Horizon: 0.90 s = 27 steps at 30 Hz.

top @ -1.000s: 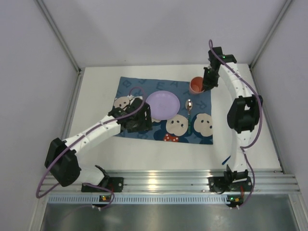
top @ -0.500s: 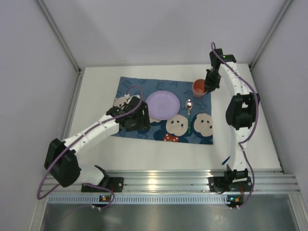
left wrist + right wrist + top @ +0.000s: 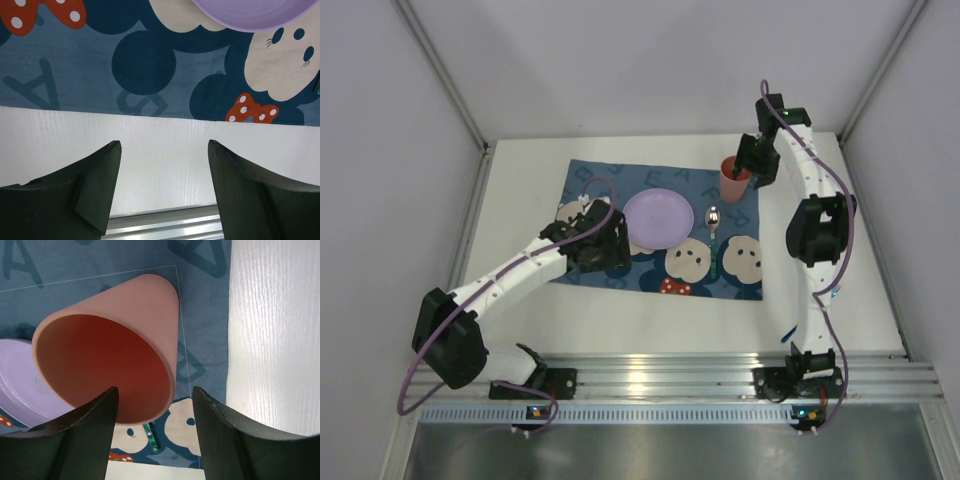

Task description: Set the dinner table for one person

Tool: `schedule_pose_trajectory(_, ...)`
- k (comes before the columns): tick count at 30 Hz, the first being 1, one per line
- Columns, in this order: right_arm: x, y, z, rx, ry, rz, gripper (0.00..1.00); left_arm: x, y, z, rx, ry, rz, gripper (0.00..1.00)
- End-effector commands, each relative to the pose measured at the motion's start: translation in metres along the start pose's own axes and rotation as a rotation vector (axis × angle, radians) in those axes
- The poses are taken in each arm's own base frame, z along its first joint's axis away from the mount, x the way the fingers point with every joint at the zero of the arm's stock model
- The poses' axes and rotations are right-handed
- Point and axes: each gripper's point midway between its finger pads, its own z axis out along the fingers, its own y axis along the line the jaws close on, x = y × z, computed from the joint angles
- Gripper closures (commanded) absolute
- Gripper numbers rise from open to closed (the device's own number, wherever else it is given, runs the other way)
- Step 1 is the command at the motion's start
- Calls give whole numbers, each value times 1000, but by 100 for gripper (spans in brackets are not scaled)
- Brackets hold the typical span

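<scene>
Although both arms reach out over it, the large matte-white rectangular worktop — the dinner table to be set — lies flat beneath the whole scene. Its ribbed aluminium rail runs along the near edge by the arm bases. A dark-blue cartoon-mouse fabric placemat lies flat on the middle of the worktop.

Items on the placemat:
- A round lilac plastic plate sits at about the placemat's centre.
- A spoon with a shiny metal bowl and green handle lies on the placemat just right of the plate, handle toward the mat's near edge.
- A salmon-pink tapered plastic cup is at the placemat's far right corner.

Left gripper: fingers spread apart, nothing between them. Its wrist view shows the fingertips against bare worktop just beside the placemat's near edge. The overhead view puts the wrist above the near left part of the placemat, beside the plate.

Right gripper: fingers apart, over the placemat's far right corner. In its wrist view the cup's rim sits between the fingers, mouth turned toward the camera. A strip of placemat shows between the cup and one finger, so the cup is not clamped. Contact with the other finger cannot be told, nor whether the cup stands flat or tipped.
</scene>
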Motion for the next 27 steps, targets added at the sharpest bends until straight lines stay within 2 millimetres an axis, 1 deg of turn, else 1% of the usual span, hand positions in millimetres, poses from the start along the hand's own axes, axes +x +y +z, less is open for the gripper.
schedule_pose_trajectory(1, -27, 17, -32, -87, -119, -1, 39, -7, -1, -7, 18, -18, -4, 25)
schedule_pose_trajectory(4, -35, 25, -48, -121, -166, -6, 38, -7, -2, -8, 24, -19, -5, 25)
schedule_pose_trajectory(6, -39, 25, -60, -124, -196, -12, 38, -8, -2, -9, 22, -21, -2, 25)
schedule_pose_trajectory(7, -41, 21, -64, -107, -213, -10, 37, -8, -2, -9, 22, -21, 0, 25)
schedule_pose_trajectory(8, -43, 19, -77, -101, -242, -16, 37, -9, -3, -10, 24, -23, 1, 25)
schedule_pose_trajectory(10, -37, 8, -83, -54, -250, -16, 39, -11, -4, -12, 25, -26, 2, 25)
schedule_pose_trajectory(11, -38, -6, -105, 9, -311, -6, 40, -12, -5, -12, 28, -24, 2, 25)
schedule_pose_trajectory(12, -23, -21, -94, 64, -277, -1, 42, -12, -5, -13, 27, -24, 8, 25)
schedule_pose_trajectory(13, -16, -32, -97, 103, -283, 4, 42, -11, -4, -14, 26, -21, 10, 25)
schedule_pose_trajectory(14, -11, -51, -102, 187, -308, 17, 42, -11, -4, -14, 26, -21, 10, 25)
schedule_pose_trajectory(15, 9, -73, -110, 243, -308, 39, 41, -12, -5, -15, 31, -22, 10, 25)
schedule_pose_trajectory(16, 17, -94, -115, 319, -324, 69, 40, -11, -5, -15, 32, -17, 9, 25)
schedule_pose_trajectory(17, 27, -106, -136, 325, -371, 136, 40, -8, -4, -14, 34, -7, 10, 25)
schedule_pose_trajectory(18, 55, -136, -121, 392, -304, 188, 41, -6, -5, -14, 36, -1, 10, 25)
schedule_pose_trajectory(19, 68, -151, -123, 425, -300, 234, 42, -5, -7, -14, 46, 7, 12, 25)
schedule_pose_trajectory(20, 80, -164, -137, 420, -339, 311, 42, -4, -7, -13, 47, 11, 15, 25)
schedule_pose_trajectory(21, 109, -188, -121, 463, -269, 358, 41, -3, -7, -13, 48, 16, 19, 25)
schedule_pose_trajectory(22, 123, -196, -118, 466, -252, 382, 40, -2, -8, -12, 52, 23, 19, 26)
schedule_pose_trajectory(23, 132, -198, -121, 439, -270, 405, 38, -1, -11, -13, 59, 29, 20, 26)
schedule_pose_trajectory(24, 157, -211, -107, 464, -210, 423, 25, -1, -13, -14, 67, 31, 21, 26)
schedule_pose_trajectory(25, 167, -214, -102, 456, -189, 435, 18, -2, -15, -14, 69, 35, 23, 26)
schedule_pose_trajectory(26, 174, -218, -101, 446, -191, 452, 16, -2, -16, -14, 75, 38, 27, 26)
schedule_pose_trajectory(27, 193, -231, -90, 456, -141, 493, 15, 0, -18, -15, 78, 47, 31, 26)
